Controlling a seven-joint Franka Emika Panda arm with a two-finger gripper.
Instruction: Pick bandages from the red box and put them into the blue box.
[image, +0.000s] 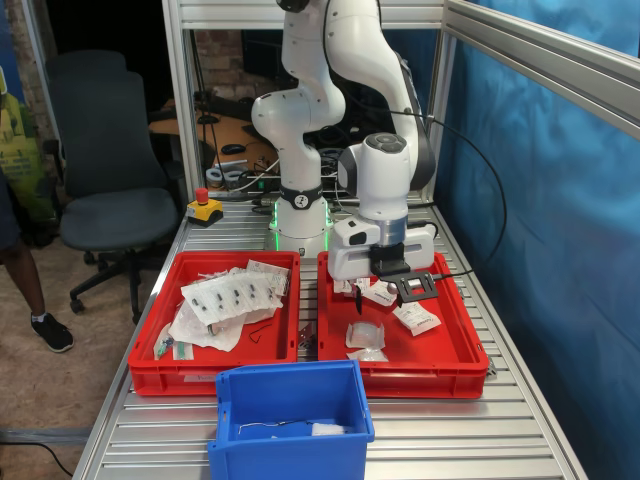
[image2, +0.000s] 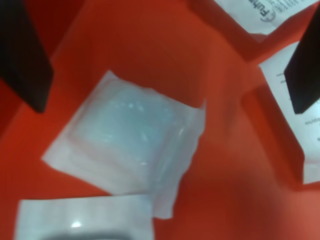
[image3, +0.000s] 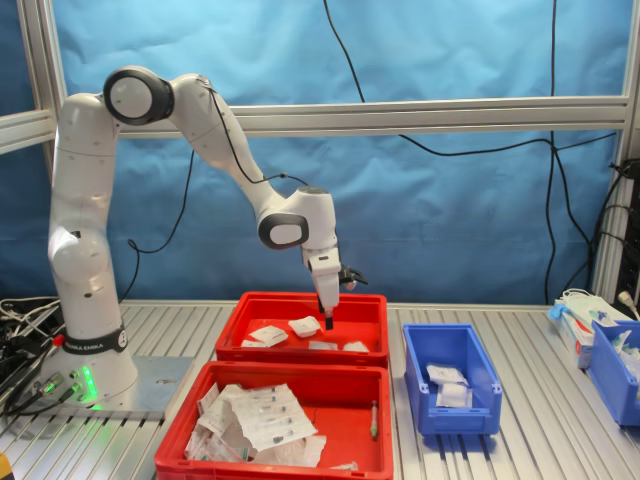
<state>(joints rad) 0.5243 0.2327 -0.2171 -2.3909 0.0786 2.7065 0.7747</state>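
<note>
Bandage (image2: 127, 142) flat on red box (image: 450, 360) floor, under gripper (image2: 165, 65) | jaws wide, empty | risk: your pinch snags overlapping neighbour packet (image2: 82, 220), or slips.

**A:** What stands beside the work area?

**B:** A twin red tray (image: 213, 370) heaped with large white sheets (image: 228, 299) bearing rows of dark dots. It rests on a ribbed metal table (image: 450, 440).

**A:** And behind?

**B:** In the first exterior view, a yellow box with a red button (image: 204, 208), an office chair (image: 108, 180) and a person's leg (image: 30, 285). In the second exterior view, a blue curtain (image3: 450, 50), an aluminium rail (image3: 430, 112), black cables (image3: 552, 150) and a further blue bin (image3: 615, 365) at the second exterior view's right.
</note>
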